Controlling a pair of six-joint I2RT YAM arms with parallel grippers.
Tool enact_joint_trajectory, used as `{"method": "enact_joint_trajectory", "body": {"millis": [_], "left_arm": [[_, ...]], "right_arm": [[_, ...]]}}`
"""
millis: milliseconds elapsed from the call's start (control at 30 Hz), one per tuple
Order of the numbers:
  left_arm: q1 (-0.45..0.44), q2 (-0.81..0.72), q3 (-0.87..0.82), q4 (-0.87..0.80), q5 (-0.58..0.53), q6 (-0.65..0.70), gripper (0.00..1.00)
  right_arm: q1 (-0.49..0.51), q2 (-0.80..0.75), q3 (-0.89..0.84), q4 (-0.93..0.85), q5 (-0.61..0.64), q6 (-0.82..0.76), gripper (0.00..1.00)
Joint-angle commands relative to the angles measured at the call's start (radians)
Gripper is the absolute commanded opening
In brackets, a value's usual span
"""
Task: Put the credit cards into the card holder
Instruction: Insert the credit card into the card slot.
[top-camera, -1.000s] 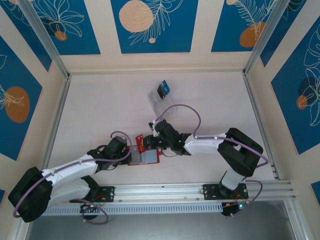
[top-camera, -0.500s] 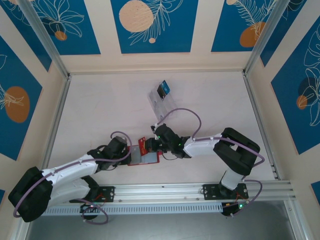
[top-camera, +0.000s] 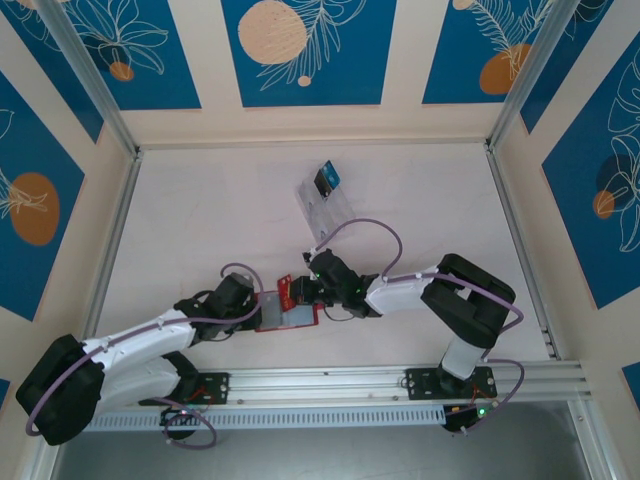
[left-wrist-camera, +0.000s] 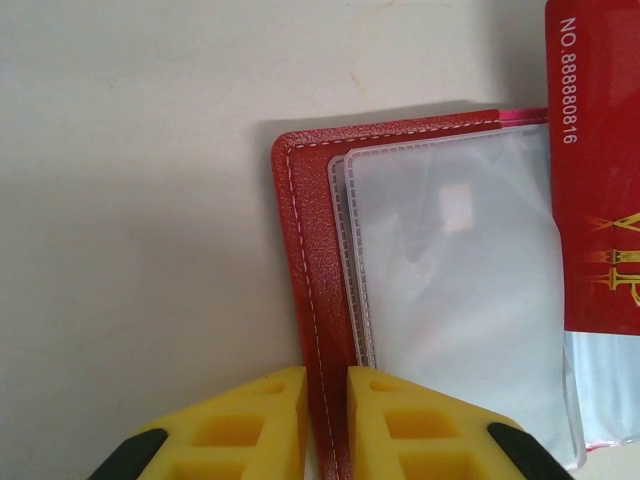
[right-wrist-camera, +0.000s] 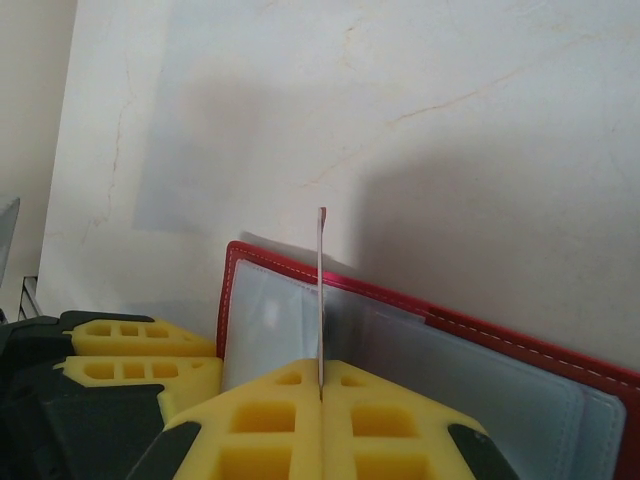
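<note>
The card holder (top-camera: 292, 318), a red wallet, lies open on the table with its clear sleeves up. My left gripper (top-camera: 257, 306) is partly open over the wallet's stitched left edge (left-wrist-camera: 310, 300), which runs between the yellow fingers (left-wrist-camera: 262, 420). My right gripper (top-camera: 304, 290) is shut on a red credit card (top-camera: 286, 288), which in the right wrist view stands edge-on (right-wrist-camera: 322, 280) over the wallet's sleeves (right-wrist-camera: 270, 330). In the left wrist view the red card (left-wrist-camera: 598, 180), printed with a number, overlaps the wallet's right side. A blue and a black card (top-camera: 326, 180) stand at the far end of the rack.
A clear plastic slotted rack (top-camera: 324, 208) lies behind the wallet, toward the middle of the table. Aluminium rails (top-camera: 115, 250) border the table left and right, and a rail (top-camera: 330, 380) crosses the near edge by the arm bases. Patterned walls surround the table.
My right gripper has moved down slightly with the red card, closer over the open wallet. The left gripper and the wallet have stayed put.
</note>
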Motion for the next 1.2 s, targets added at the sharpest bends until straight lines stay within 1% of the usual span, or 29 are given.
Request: {"method": "enact_joint_trajectory", "body": {"millis": [0,300,533,733,900,1167], "left_arm": [[-0.014,-0.013,-0.012,-0.046,-0.005,-0.005,0.17],[-0.013,-0.013,-0.015,-0.044,-0.005,-0.008,0.17],[-0.015,-0.015,-0.016,-0.045,-0.005,-0.009,0.17],[-0.015,-0.019,-0.019,-0.043,-0.005,-0.009,0.17],[-0.016,-0.021,-0.019,-0.046,-0.005,-0.009,0.17],[-0.014,-0.019,-0.019,-0.042,-0.005,-0.008,0.17]], "right_arm": [[0.008,0.017,0.0,0.038,-0.024,0.018,0.0],[0.017,-0.022,0.019,-0.035,0.005,0.006,0.0],[0.048,-0.036,0.085,-0.153,0.06,-0.039,0.0],[0.06,-0.044,0.108,-0.191,0.079,-0.053,0.0],[0.057,-0.03,0.108,-0.178,0.058,-0.04,0.0],[0.031,0.013,0.067,-0.103,0.003,0.033,0.0]]}}
